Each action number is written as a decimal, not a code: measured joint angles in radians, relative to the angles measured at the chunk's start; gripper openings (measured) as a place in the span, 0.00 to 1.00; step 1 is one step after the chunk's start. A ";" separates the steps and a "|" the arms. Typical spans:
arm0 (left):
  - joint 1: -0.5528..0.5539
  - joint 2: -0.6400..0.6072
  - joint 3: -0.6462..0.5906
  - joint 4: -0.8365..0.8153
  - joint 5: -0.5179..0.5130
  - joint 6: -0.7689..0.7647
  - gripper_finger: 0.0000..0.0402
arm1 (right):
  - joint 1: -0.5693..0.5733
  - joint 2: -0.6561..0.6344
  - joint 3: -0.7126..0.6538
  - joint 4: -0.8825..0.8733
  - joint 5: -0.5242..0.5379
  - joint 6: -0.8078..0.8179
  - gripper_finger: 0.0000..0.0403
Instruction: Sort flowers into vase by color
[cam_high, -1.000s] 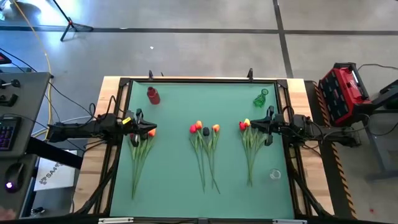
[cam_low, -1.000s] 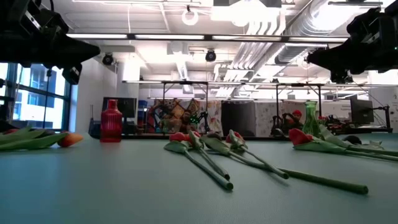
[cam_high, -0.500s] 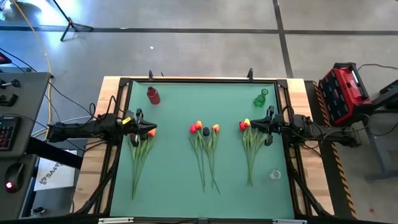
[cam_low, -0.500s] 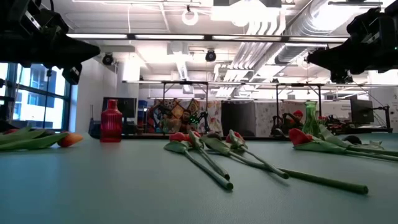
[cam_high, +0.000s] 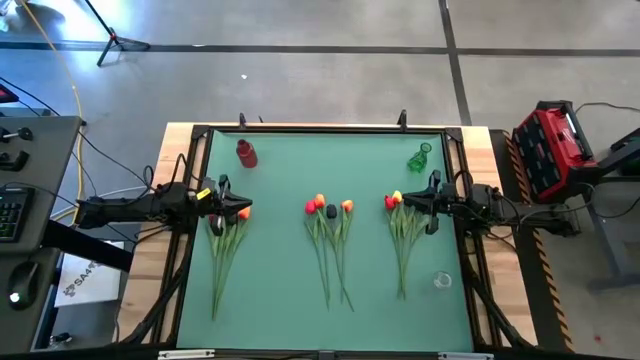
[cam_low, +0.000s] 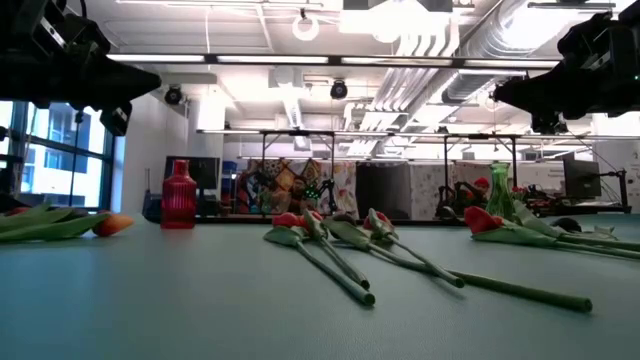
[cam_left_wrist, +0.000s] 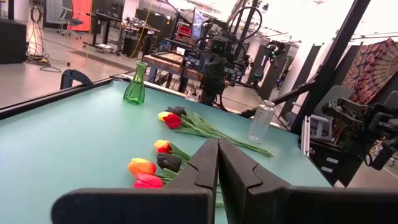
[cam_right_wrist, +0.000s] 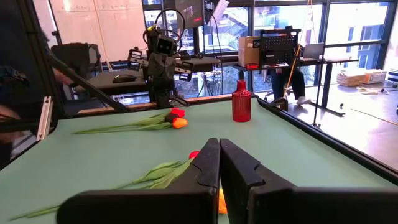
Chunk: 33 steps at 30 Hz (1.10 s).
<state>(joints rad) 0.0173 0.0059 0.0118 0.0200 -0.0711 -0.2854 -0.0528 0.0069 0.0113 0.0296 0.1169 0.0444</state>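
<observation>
Flowers (cam_high: 328, 240) lie in three bunches across my mat (cam_high: 280, 290), stems running toward me; left gripper (cam_high: 222, 190) and right gripper (cam_high: 432, 192), both clenched and empty, hover over the outer bunches' heads.

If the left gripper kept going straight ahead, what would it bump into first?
Probably the middle bunch of tulips. The shut left gripper points across the mat toward them. It sits above the table, so at this height it might pass over them.
</observation>
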 joint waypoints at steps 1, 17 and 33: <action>0.000 0.000 0.000 0.000 0.000 0.000 0.00 | 0.000 0.000 0.000 0.000 0.000 0.000 0.00; 0.000 0.000 0.000 0.000 0.000 0.000 0.00 | 0.000 0.000 0.000 0.000 0.000 0.000 0.00; 0.002 0.000 0.000 0.012 -0.076 0.261 0.00 | 0.000 0.000 0.000 0.000 0.000 0.000 0.00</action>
<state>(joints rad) 0.0193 0.0062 0.0120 0.0317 -0.1470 -0.0248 -0.0528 0.0071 0.0109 0.0296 0.1169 0.0444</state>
